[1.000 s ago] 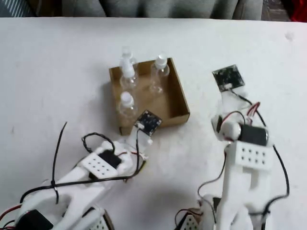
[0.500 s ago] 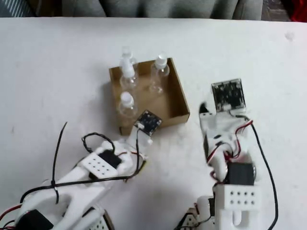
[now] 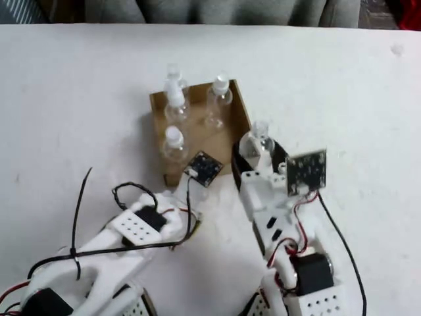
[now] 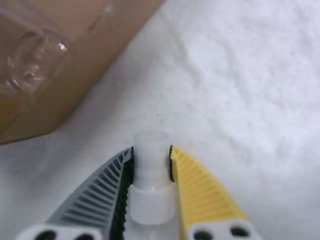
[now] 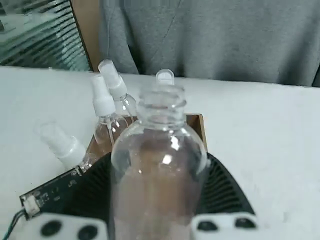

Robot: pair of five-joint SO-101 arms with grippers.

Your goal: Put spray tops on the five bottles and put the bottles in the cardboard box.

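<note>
High view, centre: the cardboard box (image 3: 227, 143) holds four capped bottles (image 3: 219, 99) standing upright; the right gripper (image 3: 256, 157) clamps a fifth bottle (image 3: 256, 139) at the box's right wall. Wrist views: the fifth bottle's neck is bare; the left gripper (image 4: 151, 152) pinches a spray top (image 4: 150, 180).

Lighting: bright, even, diffuse, from overhead. Table (image 3: 79, 79): washed near-white, with faint soft shadows beneath both arms. Glare: small highlights on the uncapped bottle (image 5: 157, 165) and on clear plastic at the cardboard box (image 4: 100, 30). Far background: dimmer.
</note>
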